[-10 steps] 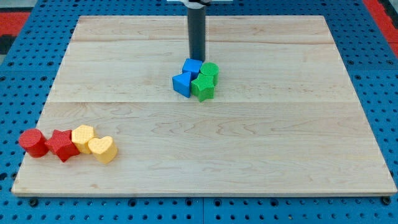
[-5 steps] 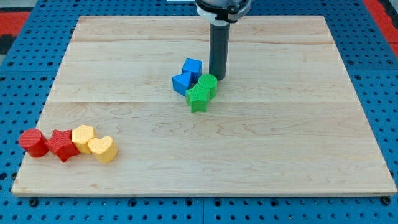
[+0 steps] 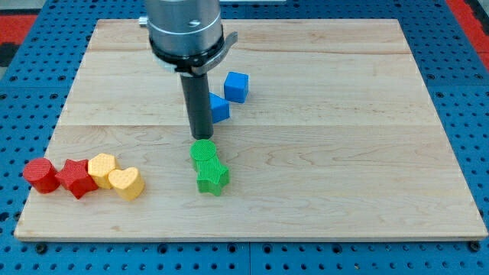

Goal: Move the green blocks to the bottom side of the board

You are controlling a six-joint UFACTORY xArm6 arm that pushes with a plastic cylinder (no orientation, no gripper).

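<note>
Since earlier frames, both green blocks shifted from board centre toward view's bottom, away from blue pair. My tip now sits just above green cylinder, touching its top edge; green star touches cylinder on lower side. No fingers: bare rod, holds nothing. Blue cube and second blue block behind rod. Risk: off-centre push lets star slip sideways, pair splits. No writing or labels visible.

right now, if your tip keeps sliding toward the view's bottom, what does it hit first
My tip sits right behind the green cylinder, so that comes first. The green star lies just beyond it, apparently touching. Whether the tip already touches the cylinder, I cannot tell.
</note>
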